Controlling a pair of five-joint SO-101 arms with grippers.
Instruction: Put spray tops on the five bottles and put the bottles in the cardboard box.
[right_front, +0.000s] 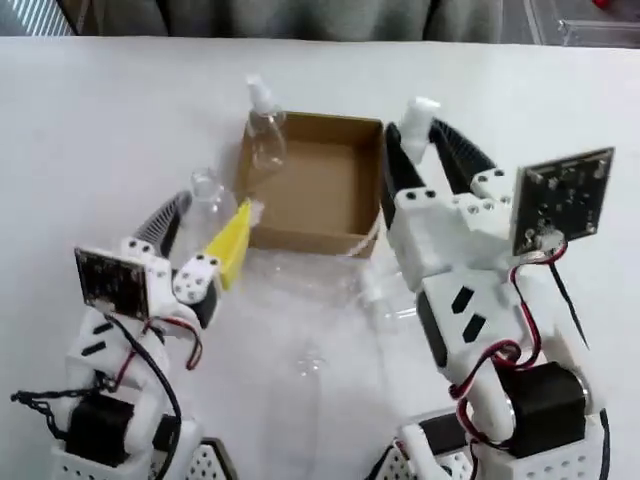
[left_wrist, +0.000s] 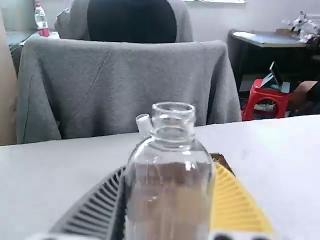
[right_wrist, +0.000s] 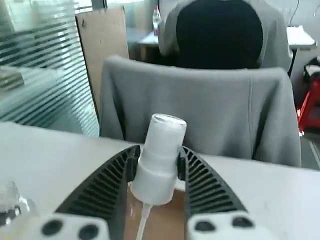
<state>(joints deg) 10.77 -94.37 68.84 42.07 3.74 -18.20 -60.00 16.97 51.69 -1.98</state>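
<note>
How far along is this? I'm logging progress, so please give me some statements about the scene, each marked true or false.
1. The left gripper grips an uncapped bottle between its jaws. True.
2. The right gripper holds a bottle. False: its jaws are closed on a spray top.
3. Five bottles fill the cardboard box. False: most of its floor is bare.
4. A capped bottle stands at the box's far left corner. True.
</note>
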